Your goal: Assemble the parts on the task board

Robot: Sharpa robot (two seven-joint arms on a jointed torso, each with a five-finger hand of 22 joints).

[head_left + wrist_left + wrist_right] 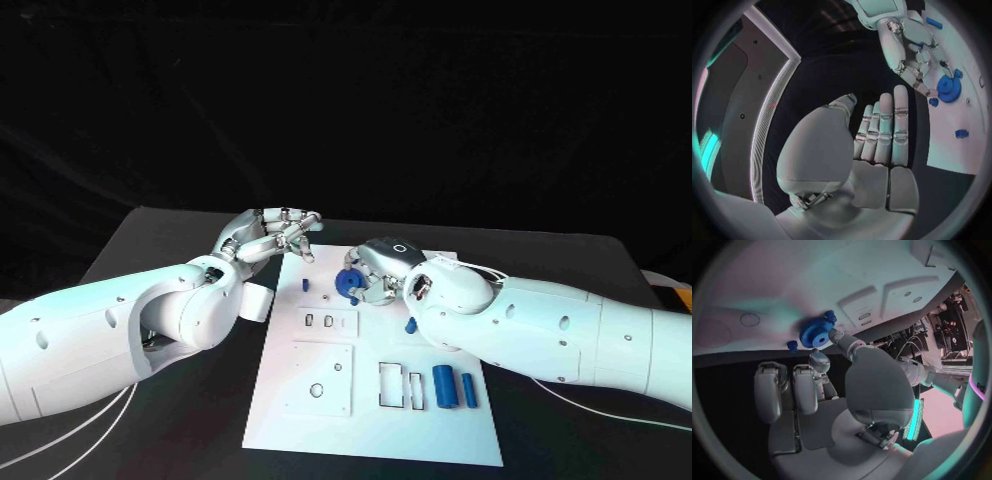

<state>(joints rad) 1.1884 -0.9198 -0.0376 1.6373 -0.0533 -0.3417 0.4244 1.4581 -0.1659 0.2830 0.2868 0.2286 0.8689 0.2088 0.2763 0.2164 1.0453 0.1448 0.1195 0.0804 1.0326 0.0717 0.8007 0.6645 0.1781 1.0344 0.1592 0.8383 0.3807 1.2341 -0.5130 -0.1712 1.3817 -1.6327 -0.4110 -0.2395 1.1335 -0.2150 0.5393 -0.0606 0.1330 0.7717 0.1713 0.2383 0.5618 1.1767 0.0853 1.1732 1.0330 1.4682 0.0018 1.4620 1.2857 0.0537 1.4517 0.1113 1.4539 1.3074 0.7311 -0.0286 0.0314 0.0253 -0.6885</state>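
Note:
The white task board [375,420] lies in the middle of the black table. A blue gear [351,283] sits at its far end. My right hand [381,272] is at the gear; in the right wrist view the thumb tip [837,336] and a fingertip [819,359] pinch the rim of the gear [817,334]. My left hand [271,235] hovers over the board's far left corner. In the left wrist view its fingers [882,130] are straight and hold nothing. That view also shows the gear [947,89] beside the right hand's fingers [916,65].
A small blue peg [306,284] stands left of the gear. Another blue piece [411,325] lies beside my right forearm. Two blue cylinders [443,385] [469,390] lie near the board's right edge, next to a rectangular outline [392,385]. Plates with holes lie on the board's left half.

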